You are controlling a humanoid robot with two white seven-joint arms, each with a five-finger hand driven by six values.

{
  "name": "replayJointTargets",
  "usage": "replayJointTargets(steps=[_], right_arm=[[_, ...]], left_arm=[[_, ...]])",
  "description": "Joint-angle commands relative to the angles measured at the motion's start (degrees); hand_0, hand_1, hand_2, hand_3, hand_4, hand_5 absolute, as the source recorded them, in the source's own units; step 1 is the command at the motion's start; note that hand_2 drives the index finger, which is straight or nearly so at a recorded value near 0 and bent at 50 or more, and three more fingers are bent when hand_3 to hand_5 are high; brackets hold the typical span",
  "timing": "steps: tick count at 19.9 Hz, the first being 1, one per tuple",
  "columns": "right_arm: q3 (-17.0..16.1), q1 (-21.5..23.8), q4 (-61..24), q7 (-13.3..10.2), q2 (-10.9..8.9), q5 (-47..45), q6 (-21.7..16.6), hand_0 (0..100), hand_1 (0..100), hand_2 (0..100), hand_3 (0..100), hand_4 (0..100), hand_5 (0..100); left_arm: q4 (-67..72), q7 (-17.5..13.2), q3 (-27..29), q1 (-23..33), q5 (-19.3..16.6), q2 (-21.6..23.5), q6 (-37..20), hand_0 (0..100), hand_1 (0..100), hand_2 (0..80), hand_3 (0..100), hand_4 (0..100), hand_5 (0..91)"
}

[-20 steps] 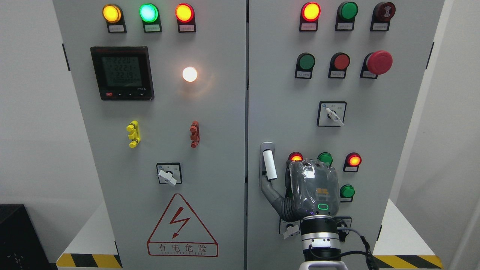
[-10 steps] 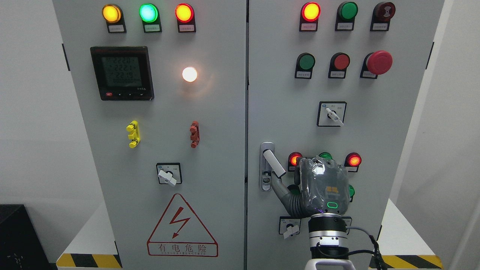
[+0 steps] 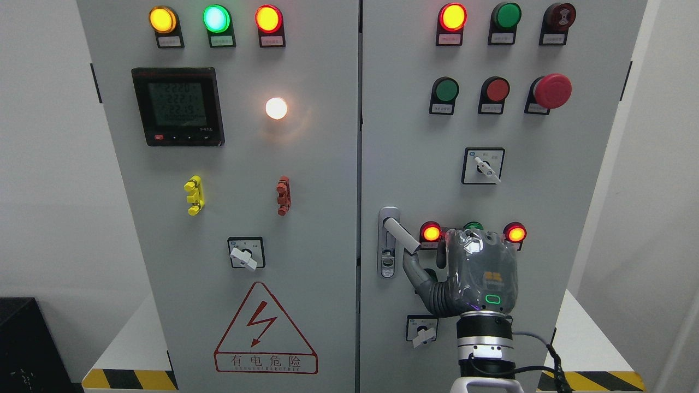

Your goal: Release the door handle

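The white door handle (image 3: 401, 234) sits on its metal plate (image 3: 388, 218) at the left edge of the cabinet's right door. It is swung out, its free end pointing down and right. My right hand (image 3: 431, 256) comes up from the bottom edge, with its grey back facing the camera. Its thumb (image 3: 413, 268) reaches up to the handle's free end and touches it. The other fingers are mostly hidden behind the palm, curled near the handle's tip. The left arm is out of view.
Lit red lamps (image 3: 431, 232) (image 3: 515, 232) and a green button (image 3: 473, 225) sit just above the hand. A rotary switch (image 3: 421, 330) is below it and another (image 3: 483, 165) above. The left door (image 3: 306, 164) carries a meter (image 3: 177, 106) and a warning triangle (image 3: 265, 330).
The right hand has moved to the right and slightly up. The handle has swung with it, from nearly upright to tilted down-right, baring the lock plate below.
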Motion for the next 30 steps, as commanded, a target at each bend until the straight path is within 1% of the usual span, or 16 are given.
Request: replayJointTargets(steps=[1, 30], right_arm=[[-1.49, -0.01, -0.78, 0.00, 0.15, 0.02, -0.10, 36, 40, 86, 100, 100, 95], [-2.02, -0.97, -1.91, 0.53, 0.15, -0.25, -0.19, 38, 38, 86, 100, 100, 95]], left_arm=[[-1.14, 0.03, -1.23, 0.00, 0.00, 0.00, 0.01, 0, 0, 2.2, 9, 1, 0.0], [-1.14, 0.03, -1.23, 0.00, 0.00, 0.00, 0.01, 0, 0, 2.1, 9, 1, 0.0]])
